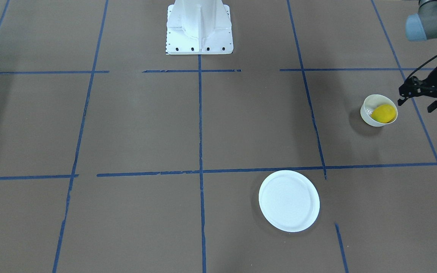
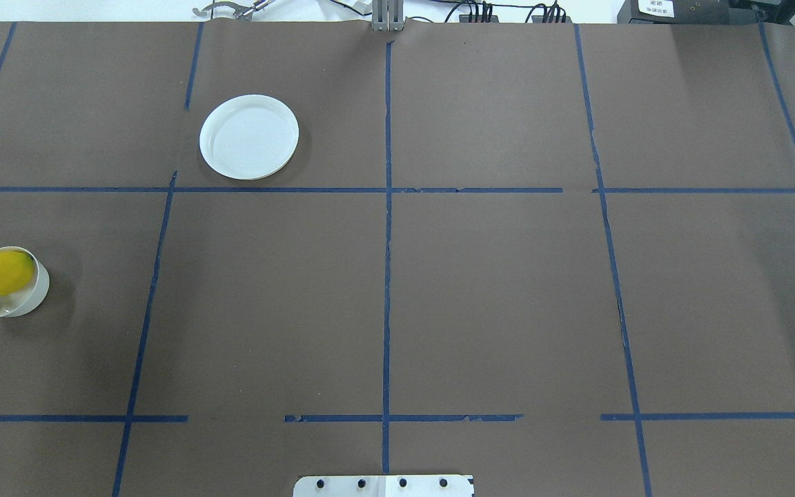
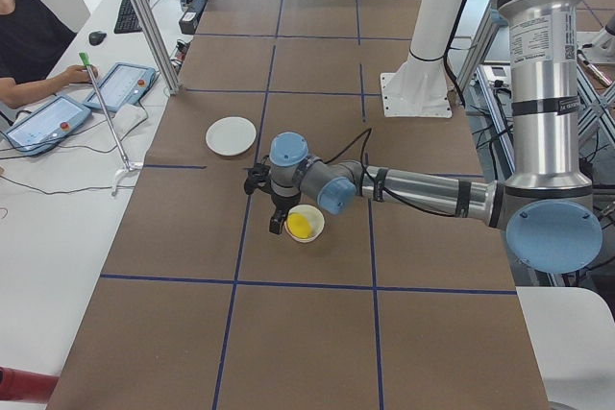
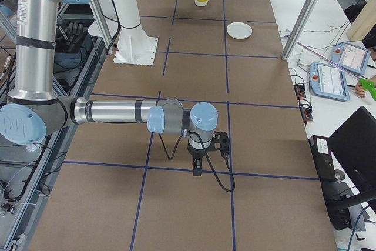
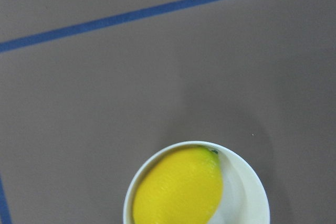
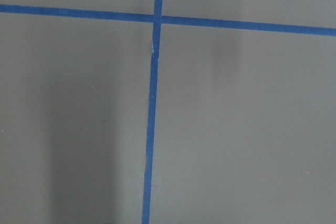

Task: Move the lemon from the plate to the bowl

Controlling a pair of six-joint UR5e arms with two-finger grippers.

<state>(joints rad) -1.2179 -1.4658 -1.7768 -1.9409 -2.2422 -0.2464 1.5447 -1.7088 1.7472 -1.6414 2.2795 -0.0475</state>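
Brown table, blue tape lines, two tablets, keyboard, seated operator

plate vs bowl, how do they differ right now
The plate is flat and wide; the bowl is deep and narrower. The plate is empty; the bowl holds the lemon. The plate lies nearer the table's middle, the bowl far out on the robot's left. Both are round and whitish.

No writing can be read anywhere. The white label on the black box beyond the desk, and the print on the left arm and right arm, are too small.
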